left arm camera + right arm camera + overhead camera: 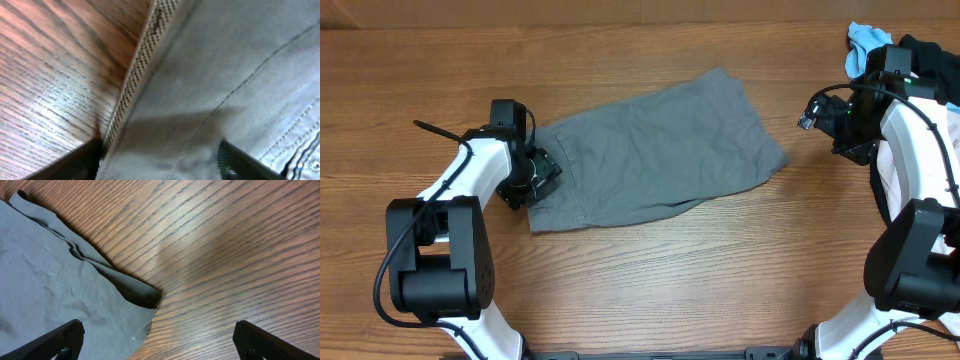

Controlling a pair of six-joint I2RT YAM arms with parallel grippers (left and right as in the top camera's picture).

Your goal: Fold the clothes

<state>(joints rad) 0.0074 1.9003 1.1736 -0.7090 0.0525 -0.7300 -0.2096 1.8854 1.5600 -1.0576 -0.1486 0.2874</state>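
The gray shorts [655, 150] lie folded flat across the middle of the table, waistband end to the left. My left gripper [542, 175] sits at that waistband end. In the left wrist view its fingers [75, 162] stand wide apart on either side of bunched gray cloth, with the speckled waistband lining [137, 70] running up beside the left one. My right gripper [812, 112] hovers to the right of the shorts. In the right wrist view it [160, 345] is wide open above bare wood and the corner of a leg hem [135, 292], with nothing gripped.
A small light-blue cloth [868, 42] and a dark item [927, 50] lie at the back right corner. A whitish garment [892, 178] lies under my right arm. Wooden table [650, 290] stretches in front of the shorts.
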